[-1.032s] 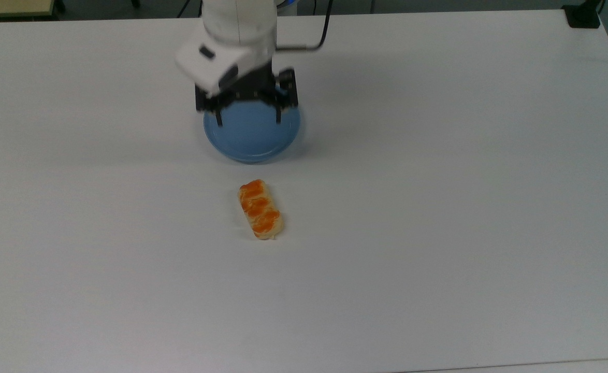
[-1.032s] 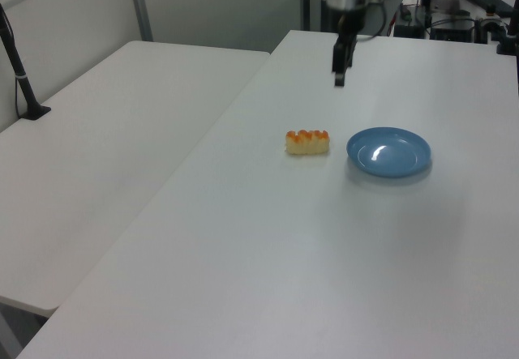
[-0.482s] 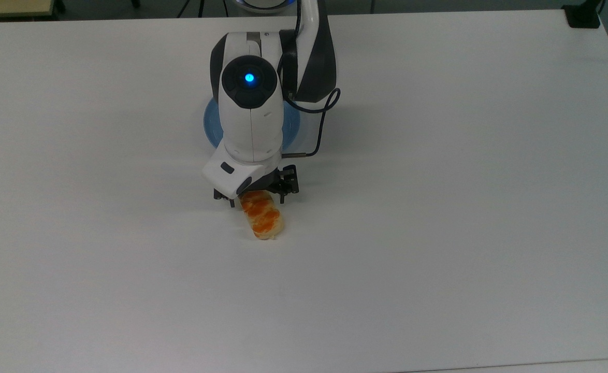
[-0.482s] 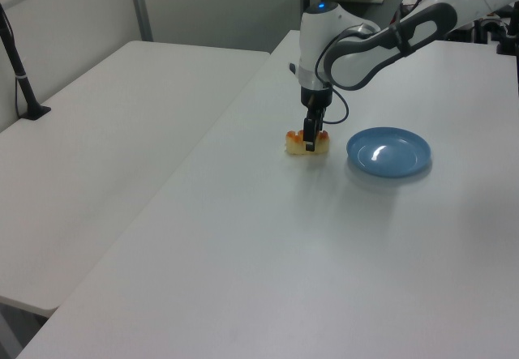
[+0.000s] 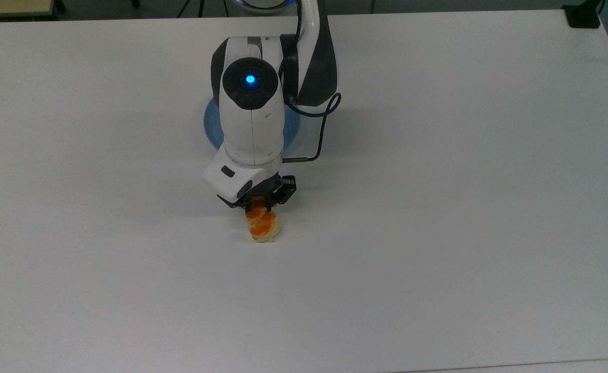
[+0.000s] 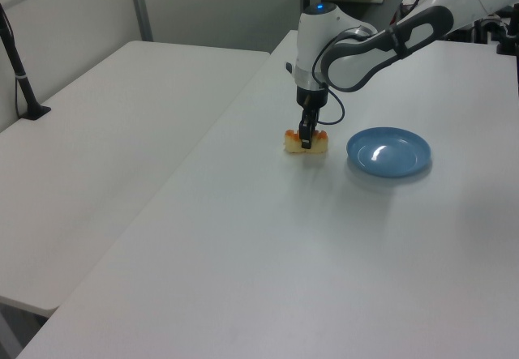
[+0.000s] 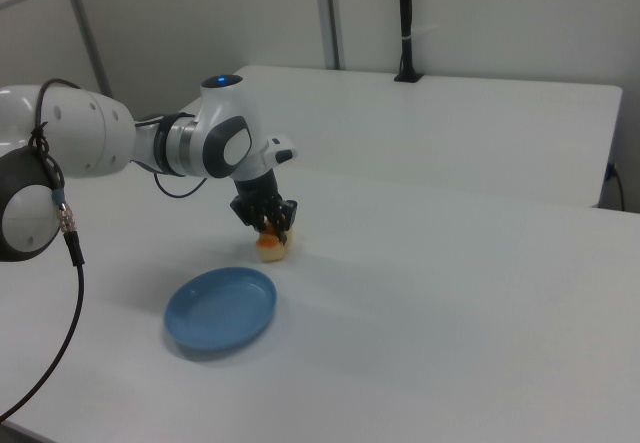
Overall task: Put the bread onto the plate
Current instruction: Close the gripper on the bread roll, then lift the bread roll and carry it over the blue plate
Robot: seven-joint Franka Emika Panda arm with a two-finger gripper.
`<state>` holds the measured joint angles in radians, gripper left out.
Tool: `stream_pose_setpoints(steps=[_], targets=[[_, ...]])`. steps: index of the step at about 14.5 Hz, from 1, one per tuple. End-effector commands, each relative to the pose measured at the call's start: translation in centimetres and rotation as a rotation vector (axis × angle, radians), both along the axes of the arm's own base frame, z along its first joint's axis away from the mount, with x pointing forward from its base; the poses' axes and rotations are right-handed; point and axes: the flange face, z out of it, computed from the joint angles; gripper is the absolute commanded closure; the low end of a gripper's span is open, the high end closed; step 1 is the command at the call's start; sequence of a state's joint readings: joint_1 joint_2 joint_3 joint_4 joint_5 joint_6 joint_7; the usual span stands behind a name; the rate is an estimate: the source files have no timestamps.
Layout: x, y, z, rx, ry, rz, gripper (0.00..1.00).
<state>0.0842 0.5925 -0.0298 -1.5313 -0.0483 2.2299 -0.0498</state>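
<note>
Gripper (image 5: 260,207) is down on the bread (image 5: 263,227), fingers apparently clamped across its middle. Bread rests on the white table (image 5: 438,207), at 6 o'clock from the blue plate (image 6: 389,150), apart from it in the top view.

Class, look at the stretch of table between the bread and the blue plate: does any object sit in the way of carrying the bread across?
Nothing visible does. The bread lies on bare white table beside the empty plate, apart from it. The gripper is already down at the bread.
</note>
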Motion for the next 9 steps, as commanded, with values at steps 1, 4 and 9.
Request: stream_pose_setpoints(steps=[1, 4, 9], targets=[[-1.3, -0.2, 5.5, 0.005, -0.055, -0.007, 0.82], [-5.1, -1.7, 9.0, 0.004, -0.007, -0.022, 0.82], [-12.8, -2.2, 9.6, 0.004, 0.055, -0.004, 0.82]])
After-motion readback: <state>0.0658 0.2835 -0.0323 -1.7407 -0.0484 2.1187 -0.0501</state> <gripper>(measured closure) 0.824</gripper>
